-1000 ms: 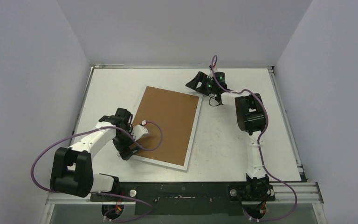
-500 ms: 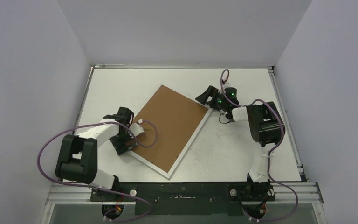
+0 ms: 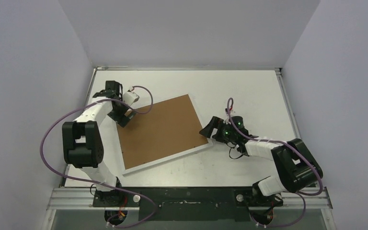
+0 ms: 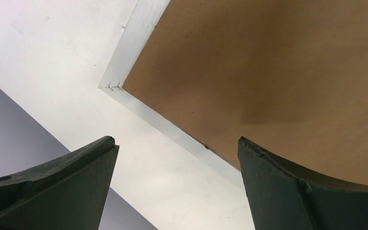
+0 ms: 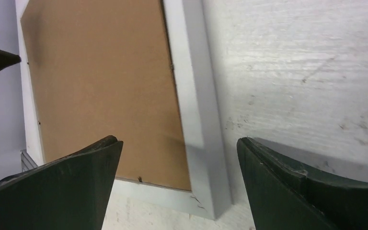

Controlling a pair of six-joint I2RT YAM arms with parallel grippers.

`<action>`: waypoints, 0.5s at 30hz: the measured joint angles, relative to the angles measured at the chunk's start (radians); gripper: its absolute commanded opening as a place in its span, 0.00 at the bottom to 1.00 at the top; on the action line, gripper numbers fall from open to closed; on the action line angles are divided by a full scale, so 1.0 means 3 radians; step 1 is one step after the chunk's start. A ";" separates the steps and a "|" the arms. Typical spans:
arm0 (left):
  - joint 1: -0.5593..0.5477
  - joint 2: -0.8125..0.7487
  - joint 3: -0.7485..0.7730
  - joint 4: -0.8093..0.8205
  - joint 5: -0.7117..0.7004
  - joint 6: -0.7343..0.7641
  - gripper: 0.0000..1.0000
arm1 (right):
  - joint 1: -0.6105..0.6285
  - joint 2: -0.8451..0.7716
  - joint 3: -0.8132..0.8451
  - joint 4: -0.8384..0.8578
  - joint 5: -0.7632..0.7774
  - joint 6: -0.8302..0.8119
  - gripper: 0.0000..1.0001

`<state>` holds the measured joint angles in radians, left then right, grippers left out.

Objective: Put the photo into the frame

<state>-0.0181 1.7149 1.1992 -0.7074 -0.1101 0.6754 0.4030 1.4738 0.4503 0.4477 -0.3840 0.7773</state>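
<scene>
The frame lies back side up in the middle of the table, its brown board showing inside a white edge. The photo is not in view. My left gripper is open at the frame's far-left corner. In the left wrist view the gripper straddles the white edge of the frame. My right gripper is open at the frame's right corner. In the right wrist view the gripper straddles that corner of the frame. Neither gripper holds anything.
The white table is bounded by grey walls on the left, the back and the right. A metal rail with the arm bases runs along the near edge. Purple cables loop off both arms.
The frame has turned clockwise on the table, from near upright to lying across. My left gripper moved to the far left, my right gripper came nearer, each staying at the frame's edge.
</scene>
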 measured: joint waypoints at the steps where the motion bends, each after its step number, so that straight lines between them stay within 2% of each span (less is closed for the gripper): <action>1: 0.0047 0.0005 0.0076 -0.0010 0.0146 -0.0037 0.96 | 0.0010 -0.0080 0.0009 -0.0158 -0.0011 -0.0009 0.93; 4: 0.0280 0.0009 0.0317 -0.0145 0.0484 -0.0135 0.96 | -0.0137 -0.0275 0.0159 -0.0628 -0.0005 -0.0047 0.92; 8: 0.0567 0.0022 0.0768 -0.0392 0.0726 -0.0328 0.96 | -0.0374 -0.0258 0.0557 -0.0842 0.0008 -0.0145 0.92; 11: 0.0621 0.0027 0.1109 -0.0413 0.0767 -0.0573 0.96 | -0.0443 -0.0042 0.0908 -0.0759 0.0001 -0.0197 0.93; 15: 0.0626 0.0172 0.1291 -0.0429 0.0815 -0.0875 0.96 | -0.0431 0.0642 0.1342 -0.0551 -0.0039 -0.0203 0.93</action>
<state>0.1696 1.7664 1.5864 -0.8360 0.1345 0.4129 0.2737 1.6665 0.8528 0.2825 -0.3958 0.7162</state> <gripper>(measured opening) 0.963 0.926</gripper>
